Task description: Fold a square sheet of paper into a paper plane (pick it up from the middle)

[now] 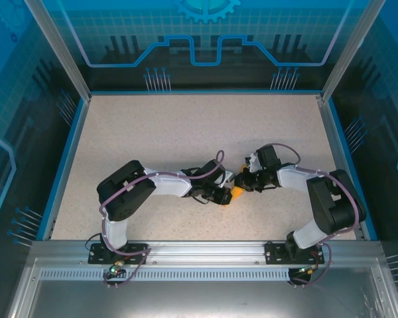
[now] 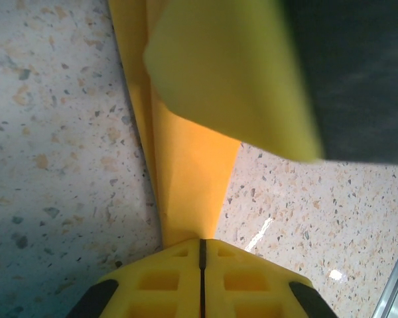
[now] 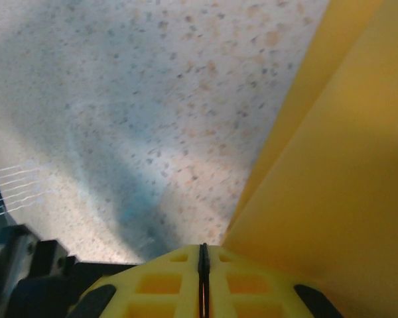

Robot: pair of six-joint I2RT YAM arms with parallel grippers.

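Observation:
The orange-yellow paper [image 1: 239, 194] is folded into a slim, layered, tapering shape and held just above the table between the two grippers. In the left wrist view the folded paper [image 2: 192, 172] narrows straight into my left gripper [image 2: 202, 242], which is shut on its end. A blurred yellow finger of my right gripper reaches over the paper's far part. In the right wrist view the paper [image 3: 345, 172] fills the right side, and my right gripper [image 3: 202, 246] is shut on its edge. From above, the left gripper [image 1: 227, 192] and right gripper [image 1: 243, 185] nearly touch tip to tip.
The speckled beige table [image 1: 186, 132] stretches open behind the arms, bounded by blue rails and transparent walls. A dark blurred part of the right arm [image 2: 358, 73] sits close over the paper in the left wrist view. A metal rail [image 1: 199, 248] runs along the near edge.

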